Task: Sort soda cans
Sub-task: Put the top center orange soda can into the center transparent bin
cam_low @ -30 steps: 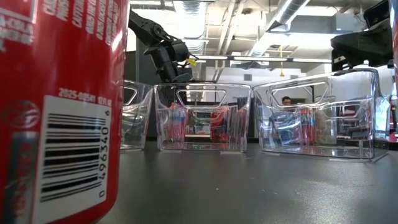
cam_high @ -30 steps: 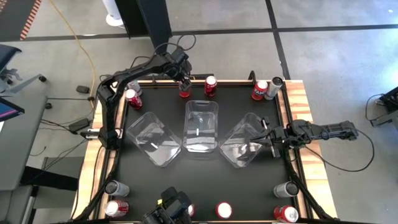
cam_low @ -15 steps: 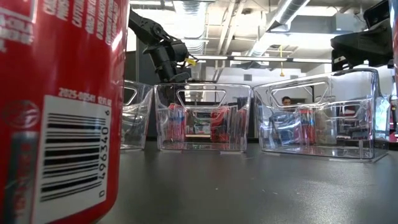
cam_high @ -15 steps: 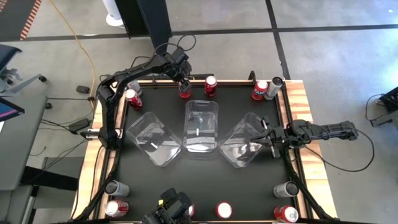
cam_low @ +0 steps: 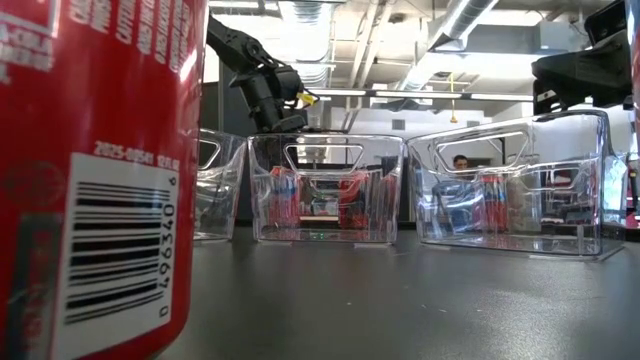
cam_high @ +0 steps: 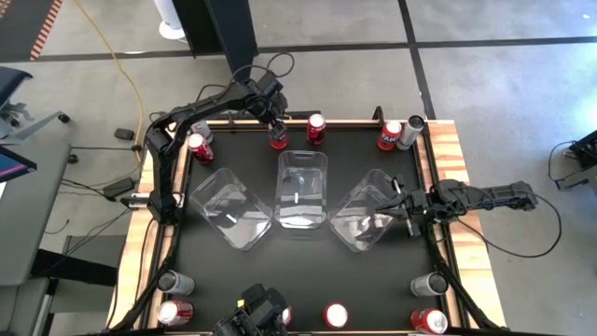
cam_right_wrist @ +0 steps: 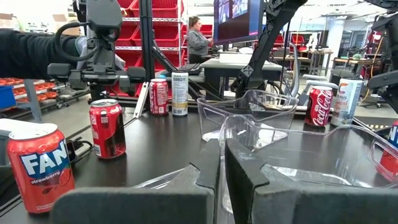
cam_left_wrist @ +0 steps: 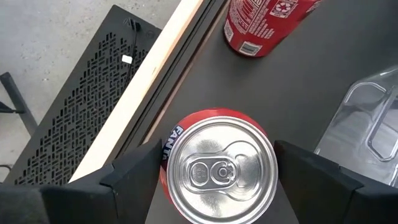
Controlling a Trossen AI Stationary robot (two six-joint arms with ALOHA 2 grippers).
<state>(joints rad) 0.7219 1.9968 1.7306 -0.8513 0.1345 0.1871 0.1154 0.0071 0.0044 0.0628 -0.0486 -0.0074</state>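
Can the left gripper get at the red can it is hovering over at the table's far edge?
Probably yes. The left gripper is open with a finger on each side of the red can, and nothing sits between them.

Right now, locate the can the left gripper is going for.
High view: the red can stands at the table's far edge, between the left gripper's open fingers, beside another red can.

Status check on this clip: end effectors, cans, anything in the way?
Left end effector open, straddling a red can at the far edge. Right end effector shut on the right bin's wall. Bins empty; path clear.
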